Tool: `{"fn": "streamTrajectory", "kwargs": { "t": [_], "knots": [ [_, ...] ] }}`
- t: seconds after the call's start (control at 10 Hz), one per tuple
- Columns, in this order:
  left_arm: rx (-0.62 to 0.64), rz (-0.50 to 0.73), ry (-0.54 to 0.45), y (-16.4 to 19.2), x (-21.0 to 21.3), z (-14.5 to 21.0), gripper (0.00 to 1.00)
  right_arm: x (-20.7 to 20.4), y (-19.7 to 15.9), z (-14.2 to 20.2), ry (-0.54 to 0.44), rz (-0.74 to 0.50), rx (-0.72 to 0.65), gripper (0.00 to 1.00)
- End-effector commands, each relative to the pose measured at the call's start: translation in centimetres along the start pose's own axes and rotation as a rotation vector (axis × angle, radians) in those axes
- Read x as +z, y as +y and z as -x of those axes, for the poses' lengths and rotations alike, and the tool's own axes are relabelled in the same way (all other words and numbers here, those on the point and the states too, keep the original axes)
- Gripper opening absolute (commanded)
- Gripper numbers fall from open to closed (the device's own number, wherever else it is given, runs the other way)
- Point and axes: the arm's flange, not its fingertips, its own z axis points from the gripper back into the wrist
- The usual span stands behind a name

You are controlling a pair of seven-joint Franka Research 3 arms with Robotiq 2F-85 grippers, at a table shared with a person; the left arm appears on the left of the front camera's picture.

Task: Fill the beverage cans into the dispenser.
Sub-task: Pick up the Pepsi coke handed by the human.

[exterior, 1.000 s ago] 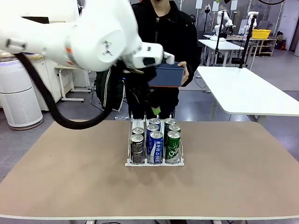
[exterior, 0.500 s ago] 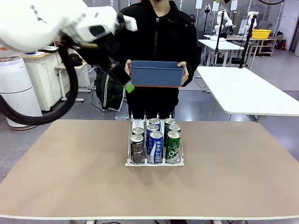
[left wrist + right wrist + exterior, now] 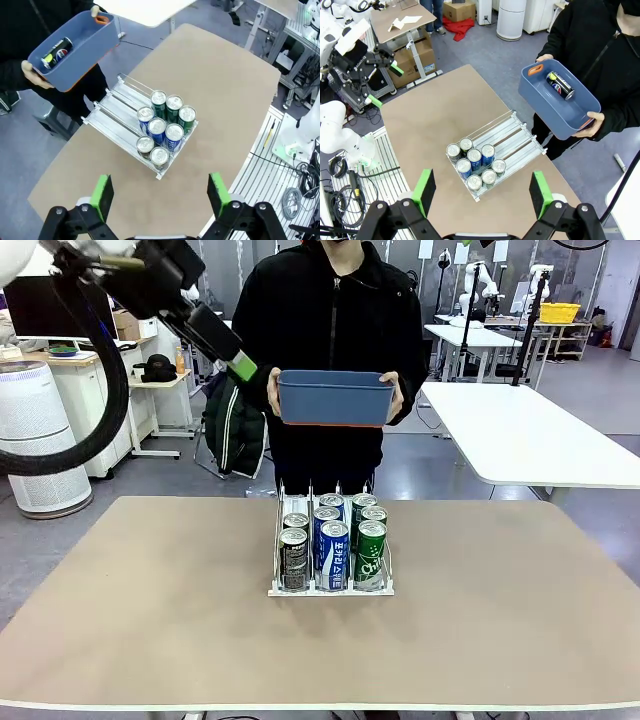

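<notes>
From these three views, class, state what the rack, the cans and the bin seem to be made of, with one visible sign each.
The rack: probably clear acrylic, glossy; its thin dividers are see-through.
The cans: likely aluminium; bright silver tops, glossy printed sides.
The bin: likely moulded plastic, matte blue; rounded corners, even colour.

a lab, with white worktables and cardboard boxes.
</notes>
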Motion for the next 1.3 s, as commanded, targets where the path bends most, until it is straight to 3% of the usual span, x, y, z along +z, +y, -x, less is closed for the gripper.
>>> {"fn": "streamTrajectory", "kwargs": {
  "t": [0.0, 0.4, 0.7, 1.2],
  "knots": [
    [-0.008, 0.014, 0.005, -0.2, -0.7, 0.6, 1.00, -0.1, 0.1, 0.2, 0.002, -0.001, 0.000, 1.00],
    [0.000, 0.002, 0.006, -0.1, -0.2, 0.0, 1.00, -0.1, 0.1, 0.2, 0.002, -0.001, 0.000, 1.00],
    [0.096, -0.028, 0.031, 1.1, 0.9, -1.0, 1.00, -0.1, 0.1, 0.2, 0.002, -0.001, 0.000, 1.00],
    [0.092, 0.062, 0.069, 1.9, 5.1, -3.2, 1.00, -0.1, 0.1, 0.2, 0.002, -0.001, 0.000, 1.00]
  ]
}}
